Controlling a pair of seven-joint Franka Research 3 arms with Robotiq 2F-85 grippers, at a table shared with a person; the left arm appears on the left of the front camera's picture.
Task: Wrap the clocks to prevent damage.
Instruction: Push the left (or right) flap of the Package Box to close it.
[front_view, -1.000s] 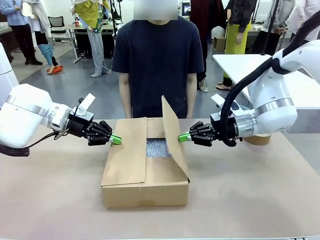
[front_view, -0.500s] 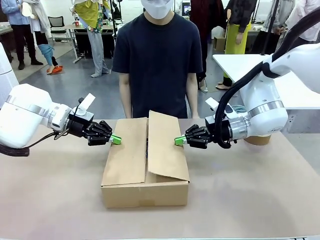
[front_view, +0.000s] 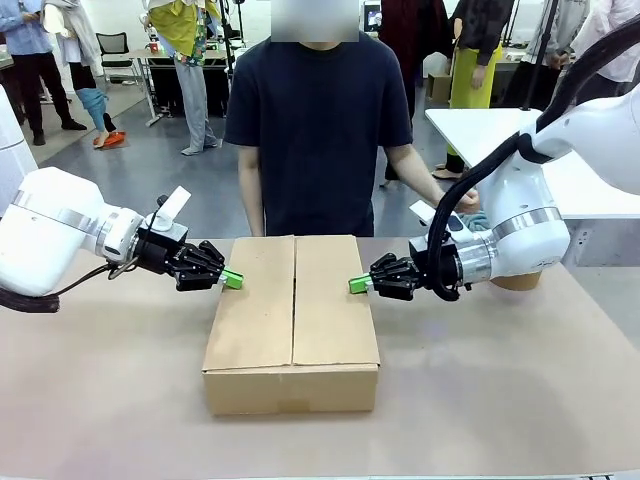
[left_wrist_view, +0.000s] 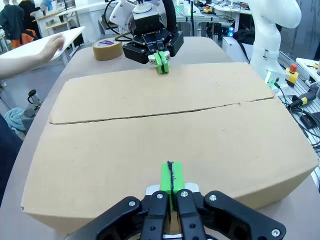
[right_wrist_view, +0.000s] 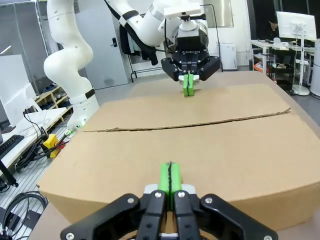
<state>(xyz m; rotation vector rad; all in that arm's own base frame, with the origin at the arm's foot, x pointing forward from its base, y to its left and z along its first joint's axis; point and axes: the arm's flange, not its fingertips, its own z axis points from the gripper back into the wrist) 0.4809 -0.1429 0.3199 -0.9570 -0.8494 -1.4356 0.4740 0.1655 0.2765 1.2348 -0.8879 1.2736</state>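
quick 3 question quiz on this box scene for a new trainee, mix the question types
1. True or false: both top flaps of the cardboard box lie flat.
2. The right gripper is: A) open B) shut on a flap C) shut, holding nothing.
3. In the left wrist view, what lies beyond the box, near the person's hand?
Key: 1 true; 2 C; 3 a roll of brown tape.

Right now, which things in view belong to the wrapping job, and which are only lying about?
Job: cardboard box, flaps closed; left pincer and right pincer, both shut at its edges; tape roll, probably for sealing.
Lying about: white side table; red-topped button.
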